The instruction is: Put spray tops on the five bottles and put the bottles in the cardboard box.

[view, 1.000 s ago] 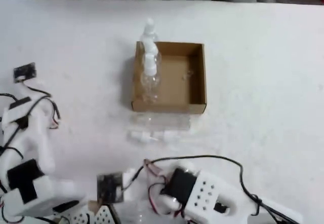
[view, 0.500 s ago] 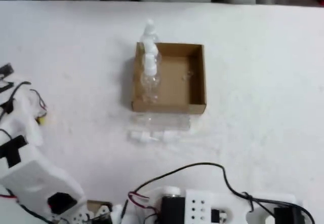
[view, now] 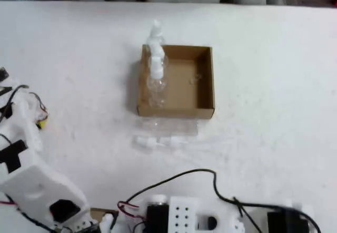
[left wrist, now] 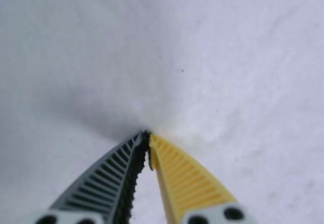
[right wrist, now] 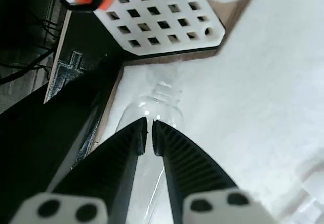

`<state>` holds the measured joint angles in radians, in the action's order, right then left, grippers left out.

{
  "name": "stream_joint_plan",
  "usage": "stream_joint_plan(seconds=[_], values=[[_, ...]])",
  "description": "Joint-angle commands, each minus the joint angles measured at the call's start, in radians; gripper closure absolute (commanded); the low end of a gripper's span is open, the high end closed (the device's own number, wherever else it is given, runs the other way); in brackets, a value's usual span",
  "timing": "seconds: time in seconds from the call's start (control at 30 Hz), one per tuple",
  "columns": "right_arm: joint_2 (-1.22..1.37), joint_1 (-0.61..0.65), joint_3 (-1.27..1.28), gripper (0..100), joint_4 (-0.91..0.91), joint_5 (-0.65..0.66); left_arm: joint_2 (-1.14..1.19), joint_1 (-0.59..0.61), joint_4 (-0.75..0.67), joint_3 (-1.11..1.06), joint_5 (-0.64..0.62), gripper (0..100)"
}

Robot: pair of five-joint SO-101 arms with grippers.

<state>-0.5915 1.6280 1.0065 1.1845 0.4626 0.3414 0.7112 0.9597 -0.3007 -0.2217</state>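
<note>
The cardboard box stands open mid-table. Two clear bottles with white spray tops stand along its left wall, one nearer and one at the far corner. In front of the box a clear bottle lies on its side, with loose white spray tops beside it. My left gripper is shut and empty, its tips close over bare table. My right gripper is shut, and an uncapped clear bottle lies at the table's edge just past its tips.
The left arm fills the front left corner, the right arm with its black cable lies along the front edge. A perforated white plate and dark space beyond the table edge are near the right gripper.
The right arm has slid left and back toward the front edge. The left arm drew back to the front left corner and has barely moved since. Box and bottles are unchanged.
</note>
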Motion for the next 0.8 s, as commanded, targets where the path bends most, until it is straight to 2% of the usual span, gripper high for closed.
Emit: stream_joint_plan(seconds=[0.0, 0.3, 0.43, 0.5, 0.77], values=[[0.018, -0.059, 0.014, 98.2, -0.001, 0.054, 0.015, 0.064, -0.012, 0.052, -0.011, 97], [-0.122, -0.300, 0.014, 98.2, 0.042, 0.086, 0.015, 0.061, -0.011, 0.051, -0.011, 97], [-0.177, -0.427, 0.038, 98.2, 0.038, 0.180, 0.015, 0.061, -0.011, 0.051, -0.011, 97], [-0.214, -0.472, 0.038, 98.2, 0.042, 0.186, 0.015, 0.059, -0.011, 0.051, -0.011, 97], [-0.464, -0.487, 0.028, 98.2, 0.177, 0.178, 0.016, 0.058, -0.011, 0.051, -0.011, 97]])
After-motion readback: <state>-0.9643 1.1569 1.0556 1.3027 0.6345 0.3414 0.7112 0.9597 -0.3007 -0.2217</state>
